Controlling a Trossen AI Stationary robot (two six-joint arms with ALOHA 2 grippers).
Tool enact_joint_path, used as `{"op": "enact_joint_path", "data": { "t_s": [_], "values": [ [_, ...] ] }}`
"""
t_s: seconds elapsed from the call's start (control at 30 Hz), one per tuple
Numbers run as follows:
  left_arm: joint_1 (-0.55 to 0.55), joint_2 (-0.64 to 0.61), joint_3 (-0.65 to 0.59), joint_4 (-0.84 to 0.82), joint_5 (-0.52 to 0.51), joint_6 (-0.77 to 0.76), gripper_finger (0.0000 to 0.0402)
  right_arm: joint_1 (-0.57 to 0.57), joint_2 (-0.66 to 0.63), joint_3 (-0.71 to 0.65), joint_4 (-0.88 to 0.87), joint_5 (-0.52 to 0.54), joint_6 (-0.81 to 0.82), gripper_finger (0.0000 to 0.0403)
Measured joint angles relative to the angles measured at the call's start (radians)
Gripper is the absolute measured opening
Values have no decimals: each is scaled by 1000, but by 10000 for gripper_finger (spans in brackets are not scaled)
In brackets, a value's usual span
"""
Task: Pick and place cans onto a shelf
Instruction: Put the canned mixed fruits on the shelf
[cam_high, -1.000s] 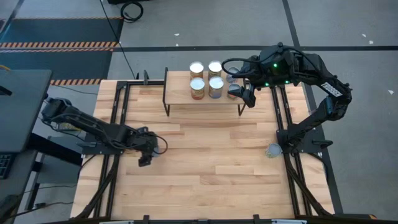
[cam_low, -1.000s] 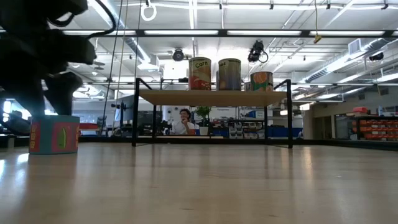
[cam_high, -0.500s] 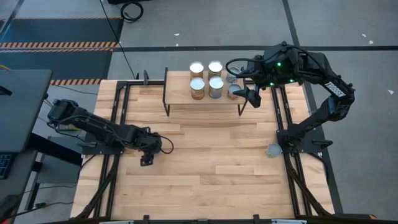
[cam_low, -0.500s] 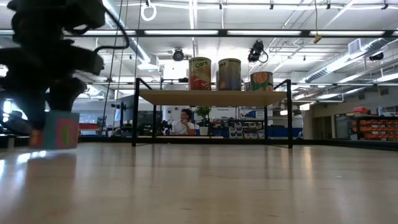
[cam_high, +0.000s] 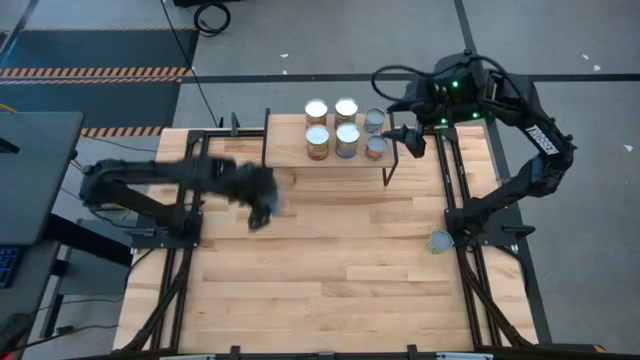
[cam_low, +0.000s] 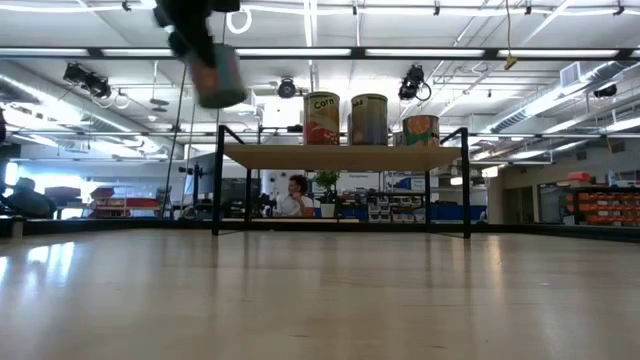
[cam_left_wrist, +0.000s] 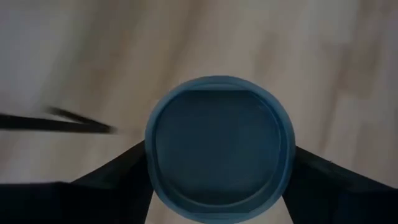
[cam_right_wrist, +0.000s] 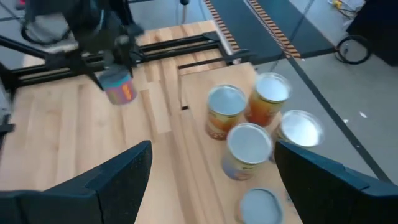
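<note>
Left pincer (cam_high: 262, 205) clamps a blurred, seemingly blue-topped can (cam_left_wrist: 219, 148); right pincer (cam_high: 408, 140) gapes empty

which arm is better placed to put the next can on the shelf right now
Left. The left pincer is shut on a can, lifted off the table and near the shelf. The right pincer is open and empty beside the shelf's far end, so it should wait.

- Cans (cam_high: 346, 133): we note shiny metal tops, glossy printed labels.
- Shelf (cam_high: 290, 152): pale smooth wood, thin black metal legs.
- Table (cam_high: 340, 270): planked wood, satin sheen.
</note>
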Motion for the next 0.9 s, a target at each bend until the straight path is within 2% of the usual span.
{"op": "enact_joint_path", "data": {
  "t_s": [0.17, 0.27, 0.4, 0.53, 0.63, 0.9],
  "values": [
    [227, 162, 278, -174, -8, 188, 283, -75, 1, 0, 23, -10, -35, 346],
    [346, 259, 410, -180, 6, 322, 283, -127, 1, 0, 30, -28, -50, 346],
    [494, 358, 525, -166, 43, 460, 283, -189, 13, -1, 31, -81, -91, 346],
    [632, 423, 560, -107, 150, 519, 283, -241, 20, -41, 80, -157, -125, 346],
    [694, 464, 559, -88, 172, 556, 284, -272, 27, -85, 108, -181, -158, 346],
    [733, 510, 558, -42, 188, 537, 287, -297, 32, -204, 183, -182, -218, 346]
  ]
}}
